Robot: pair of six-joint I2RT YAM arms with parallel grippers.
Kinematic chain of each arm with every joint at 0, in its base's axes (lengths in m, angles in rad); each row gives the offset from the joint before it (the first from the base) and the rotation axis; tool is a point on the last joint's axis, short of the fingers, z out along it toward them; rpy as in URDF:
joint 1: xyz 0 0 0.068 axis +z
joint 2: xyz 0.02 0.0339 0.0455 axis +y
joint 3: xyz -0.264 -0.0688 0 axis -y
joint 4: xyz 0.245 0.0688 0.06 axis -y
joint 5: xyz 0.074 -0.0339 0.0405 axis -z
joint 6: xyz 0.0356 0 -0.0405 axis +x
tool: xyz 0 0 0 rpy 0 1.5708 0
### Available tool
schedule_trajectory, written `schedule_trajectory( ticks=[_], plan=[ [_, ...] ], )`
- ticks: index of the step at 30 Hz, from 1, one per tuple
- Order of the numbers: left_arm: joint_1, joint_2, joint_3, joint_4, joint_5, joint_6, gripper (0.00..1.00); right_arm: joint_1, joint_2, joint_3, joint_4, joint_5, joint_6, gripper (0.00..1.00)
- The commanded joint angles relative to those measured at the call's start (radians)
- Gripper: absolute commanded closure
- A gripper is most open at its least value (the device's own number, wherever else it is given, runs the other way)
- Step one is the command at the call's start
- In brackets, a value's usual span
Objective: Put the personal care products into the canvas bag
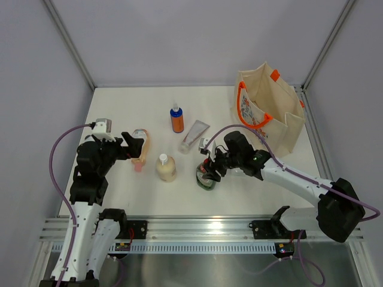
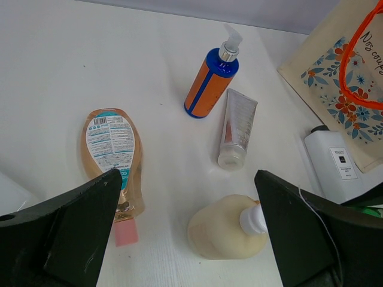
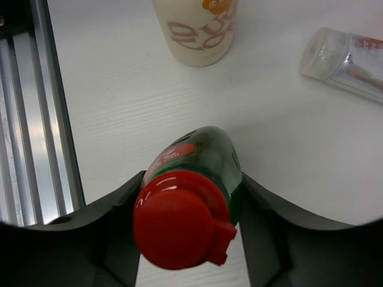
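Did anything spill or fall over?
No spill shows. The peach tube and silver tube lie flat on the table, which is normal for tubes. The green bottle is clamped in the right gripper.

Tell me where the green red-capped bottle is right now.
Top view, right of centre: the green red-capped bottle sits between the jaws of the right gripper, right of the cream bottle.

Lab bench (image 1: 179,197), aluminium rail (image 1: 203,230), enclosure walls (image 1: 191,42)
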Motion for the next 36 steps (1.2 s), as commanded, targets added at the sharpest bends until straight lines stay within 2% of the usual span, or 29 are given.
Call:
schedule_trajectory(
  ticks=[1,2,5,6,8,10,12,14,15,16,22,28,31,36],
  plan=[
    [-0.003,-0.002,-0.004,0.052,0.033,0.016,0.01,0.011,-0.01,0.006,0.07,-0.036,0.004,0.44],
    [-0.003,-0.004,-0.004,0.052,0.033,0.016,0.01,0.009,-0.012,0.022,0.046,-0.036,0.004,0.62],
    [-0.003,-0.007,-0.004,0.051,0.035,0.016,0.01,0.009,-0.041,0.057,-0.005,-0.036,0.003,0.83],
    [-0.003,-0.007,-0.006,0.051,0.035,0.016,0.01,0.011,-0.052,0.077,-0.028,-0.035,-0.006,0.93],
    [-0.003,-0.007,-0.006,0.052,0.035,0.014,0.01,0.008,-0.056,0.156,-0.124,-0.016,-0.006,1.0],
    [-0.003,-0.008,-0.006,0.052,0.036,0.014,0.01,-0.008,-0.069,0.221,-0.206,0.003,-0.002,1.0],
    [-0.005,-0.008,-0.004,0.052,0.04,0.014,0.01,-0.08,-0.076,0.337,-0.249,-0.012,0.029,1.0],
    [-0.005,-0.01,-0.006,0.052,0.044,0.014,0.01,-0.164,-0.073,0.461,-0.298,-0.074,0.055,1.0],
    [-0.005,-0.011,-0.006,0.052,0.046,0.014,0.01,-0.26,-0.067,0.504,-0.307,-0.099,0.079,1.0],
    [-0.006,-0.01,-0.006,0.052,0.047,0.014,0.01,-0.303,-0.063,0.543,-0.329,-0.127,0.086,1.0],
    [-0.009,-0.013,-0.004,0.051,0.056,0.014,0.01,-0.564,-0.024,0.817,-0.324,-0.118,0.128,1.0],
    [-0.011,-0.019,-0.004,0.054,0.063,0.013,0.01,-0.84,0.092,1.003,-0.263,-0.113,0.198,1.0],
    [-0.011,-0.019,-0.004,0.054,0.069,0.011,0.01,-0.903,0.157,1.028,-0.261,-0.099,0.161,1.0],
    [-0.011,-0.016,-0.003,0.055,0.081,0.011,0.01,-0.914,0.263,1.0,-0.283,-0.052,0.04,1.0]
  ],
)
